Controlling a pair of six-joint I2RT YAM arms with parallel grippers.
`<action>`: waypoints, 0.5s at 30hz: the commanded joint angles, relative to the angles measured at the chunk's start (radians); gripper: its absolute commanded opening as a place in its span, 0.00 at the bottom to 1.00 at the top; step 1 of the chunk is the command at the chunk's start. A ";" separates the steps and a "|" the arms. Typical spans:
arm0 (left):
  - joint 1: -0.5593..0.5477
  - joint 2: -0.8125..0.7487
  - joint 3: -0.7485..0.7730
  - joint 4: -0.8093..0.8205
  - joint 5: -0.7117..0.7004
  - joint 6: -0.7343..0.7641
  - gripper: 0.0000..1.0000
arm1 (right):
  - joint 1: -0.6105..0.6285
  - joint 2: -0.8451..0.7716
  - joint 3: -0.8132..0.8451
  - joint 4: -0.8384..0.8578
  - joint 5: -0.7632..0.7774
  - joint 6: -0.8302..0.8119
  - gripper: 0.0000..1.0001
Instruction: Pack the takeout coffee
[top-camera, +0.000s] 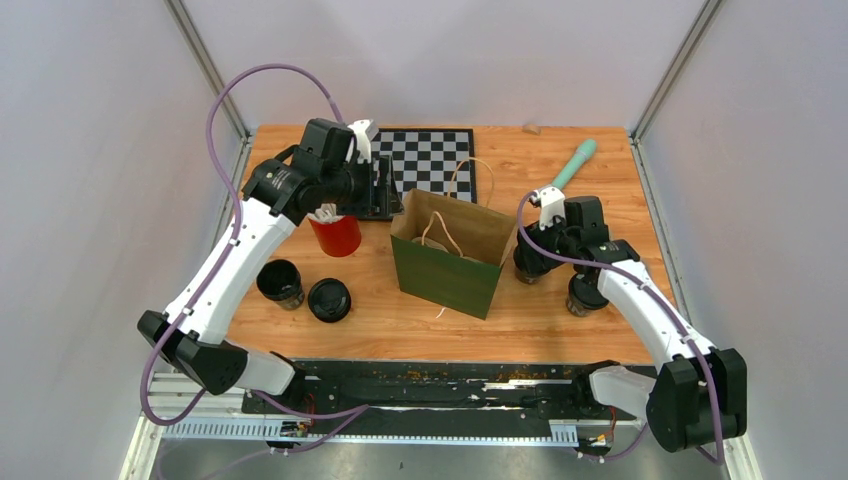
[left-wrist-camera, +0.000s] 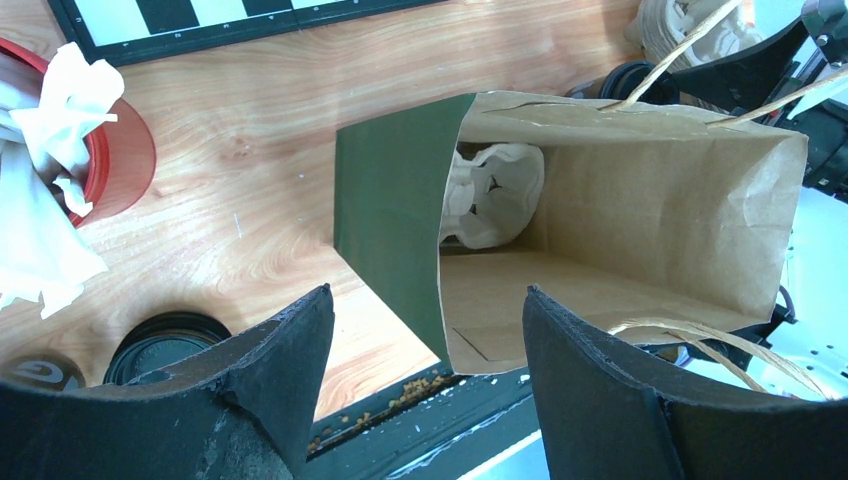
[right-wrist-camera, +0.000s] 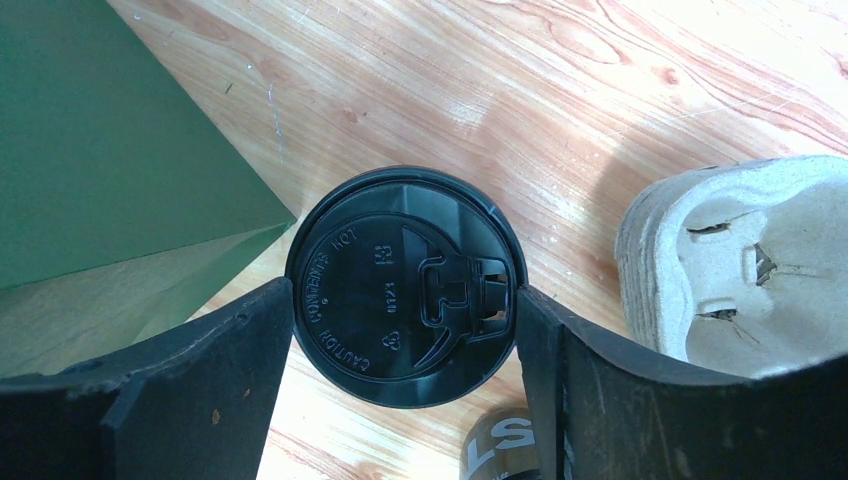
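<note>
The coffee cup (right-wrist-camera: 405, 300) carries raised lettering on its black lid (right-wrist-camera: 340, 300): "CAUTION" and "CONTENTS HOT", curving along the lid's left side. Small moulded digits near the lid's centre run sideways. Just below the lid, a second dark cup (right-wrist-camera: 500, 445) shows pale letters "LS", cut off. A third dark cup (left-wrist-camera: 45, 372) bears a pale mark like a "G".

paper bag (top-camera: 445, 278): green, brown inside | coffee lid (right-wrist-camera: 400, 285): black | napkin cup (top-camera: 339, 238): red

2 white-black arms (top-camera: 228, 268), purple cables (top-camera: 268, 67)
</note>
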 joint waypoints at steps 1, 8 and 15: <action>0.002 -0.036 -0.011 0.029 -0.007 -0.001 0.77 | 0.004 -0.014 0.000 0.033 0.008 -0.023 0.80; 0.003 -0.039 -0.014 0.041 -0.008 -0.010 0.77 | 0.004 0.029 0.017 0.034 0.008 -0.039 0.89; 0.002 -0.038 -0.016 0.042 -0.008 -0.010 0.77 | 0.006 0.041 0.015 0.044 0.003 -0.038 0.87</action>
